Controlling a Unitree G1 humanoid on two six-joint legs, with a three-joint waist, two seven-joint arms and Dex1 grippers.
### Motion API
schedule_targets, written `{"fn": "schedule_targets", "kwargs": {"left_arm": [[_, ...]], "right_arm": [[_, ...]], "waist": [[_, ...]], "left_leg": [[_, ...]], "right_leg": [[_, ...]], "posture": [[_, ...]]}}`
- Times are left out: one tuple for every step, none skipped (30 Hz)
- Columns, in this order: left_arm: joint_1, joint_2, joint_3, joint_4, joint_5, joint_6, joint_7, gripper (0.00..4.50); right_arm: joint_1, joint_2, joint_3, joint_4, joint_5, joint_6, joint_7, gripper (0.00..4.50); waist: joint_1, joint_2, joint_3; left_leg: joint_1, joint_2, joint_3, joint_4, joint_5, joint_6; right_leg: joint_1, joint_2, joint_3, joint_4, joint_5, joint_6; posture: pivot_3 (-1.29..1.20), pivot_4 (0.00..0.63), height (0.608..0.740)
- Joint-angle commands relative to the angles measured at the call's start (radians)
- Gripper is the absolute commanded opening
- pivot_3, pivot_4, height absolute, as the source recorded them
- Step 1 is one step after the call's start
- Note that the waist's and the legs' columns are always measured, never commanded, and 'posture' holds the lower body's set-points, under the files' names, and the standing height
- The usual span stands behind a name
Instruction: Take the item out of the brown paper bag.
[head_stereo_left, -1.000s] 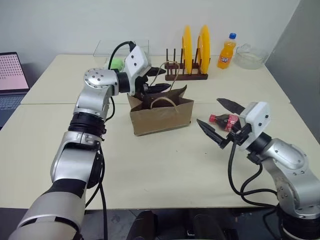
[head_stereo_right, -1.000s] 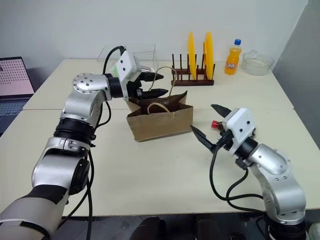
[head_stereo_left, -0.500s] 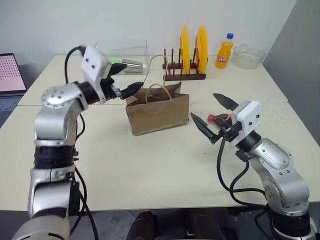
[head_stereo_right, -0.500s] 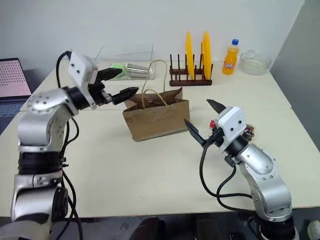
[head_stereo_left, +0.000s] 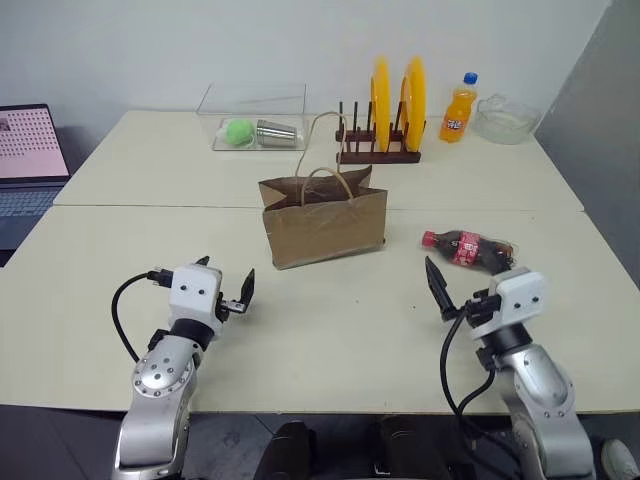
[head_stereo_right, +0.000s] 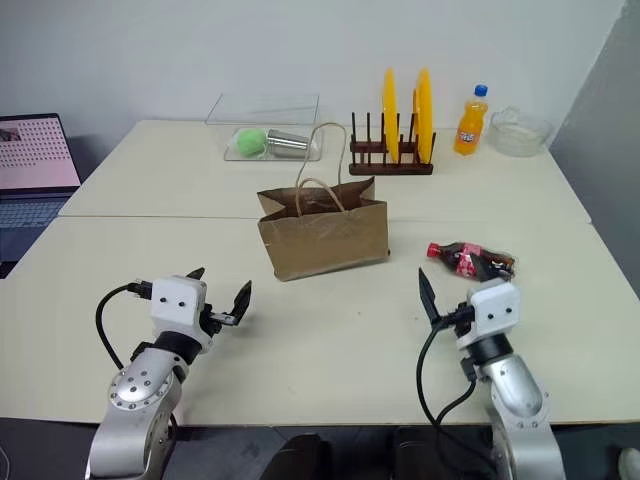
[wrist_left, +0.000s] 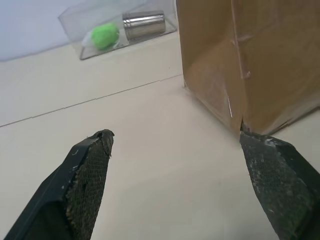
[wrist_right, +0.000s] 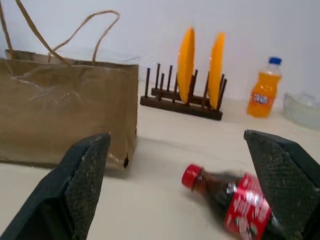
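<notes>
The item, a small cola bottle (head_stereo_left: 468, 249) with a red cap and red label, lies on its side on the table, right of the bag. The brown paper bag (head_stereo_left: 325, 225) stands upright mid-table with its twine handles up. My left gripper (head_stereo_left: 228, 280) hovers low near the table's front edge, left of the bag and well short of it. It is open and empty, and its wrist view looks at the bag's lower corner (wrist_left: 260, 60). My right gripper (wrist_right: 176, 137) is also low and open, with nothing in it. The bottle (wrist_right: 235, 202) lies just beyond its fingertips.
A wooden rack with two yellow plates (head_stereo_left: 378, 150) stands behind the bag. An orange soda bottle (head_stereo_left: 457, 108) and a glass bowl (head_stereo_left: 505, 118) sit at the back right. A clear box (head_stereo_left: 255, 125) holds a green ball and a metal cup. A laptop (head_stereo_left: 25, 160) is at far left.
My left gripper has come away from the bag's top and dropped to the near left of the table. My right gripper has sunk and drawn back from the bottle. Bag and bottle stay put.
</notes>
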Motion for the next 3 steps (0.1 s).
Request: {"fn": "schedule_targets", "kwargs": {"left_arm": [[-0.006,-0.013,0.011,-0.014,-0.033,-0.036,0.001,4.26],[-0.003,-0.016,0.005,-0.015,-0.046,-0.042,-0.007,4.26],[-0.001,-0.018,0.000,-0.015,-0.052,-0.047,-0.011,4.26]], "right_arm": [[0.007,-0.004,-0.015,0.032,-0.026,-0.080,-0.015,4.50],[0.012,-0.011,-0.010,0.054,-0.033,-0.099,-0.008,4.50],[0.015,-0.017,-0.008,0.068,-0.037,-0.113,-0.003,4.50]], "waist": [[-0.001,0.000,0.000],[-0.001,0.000,0.000],[-0.001,0.000,0.000]], "left_leg": [[0.000,0.000,0.000,0.000,0.000,0.000],[0.000,0.000,0.000,0.000,0.000,0.000],[0.000,0.000,0.000,0.000,0.000,0.000]], "right_leg": [[0.000,0.000,0.000,0.000,0.000,0.000],[0.000,0.000,0.000,0.000,0.000,0.000],[0.000,0.000,0.000,0.000,0.000,0.000]], "posture": [[0.00,0.150,0.740],[0.00,0.150,0.740],[0.00,0.150,0.740]]}}
